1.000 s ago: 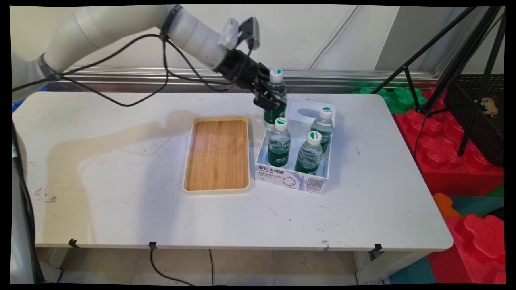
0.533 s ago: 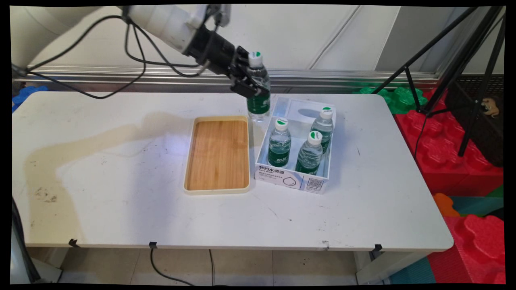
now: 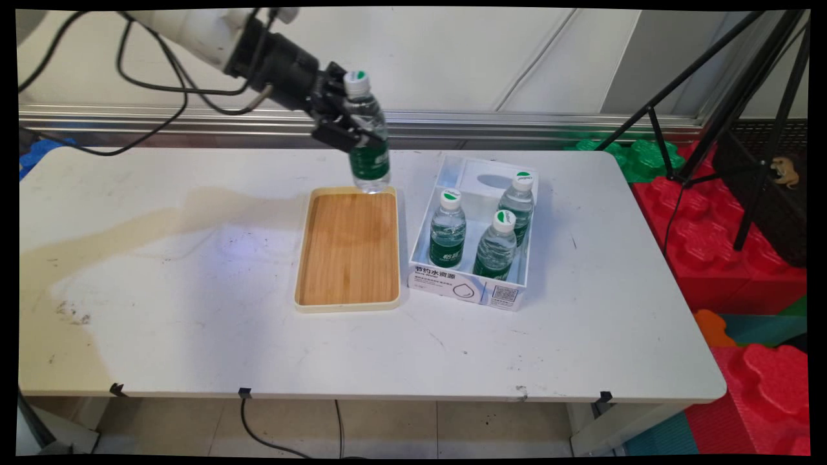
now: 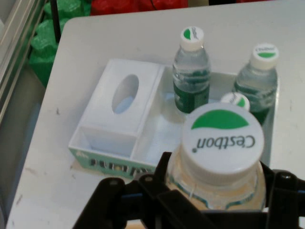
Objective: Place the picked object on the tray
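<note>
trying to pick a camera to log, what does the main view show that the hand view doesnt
Only the main view shows the wooden tray and the held bottle's green label. Only the hand view shows the print on that bottle's cap. Both show the gripper shut on the held bottle, the white box and the three bottles standing in it.

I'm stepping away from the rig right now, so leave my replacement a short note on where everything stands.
Pincer: shut on the held bottle, gripping it below the cap, upright, in the air over the far end of the wooden tray.
White box: right of the tray, holding three bottles upright; its far section has a flap with an oval hole.
Done: one bottle is out of the box.
Left: nothing stands on the tray; three bottles sit in the box.
</note>
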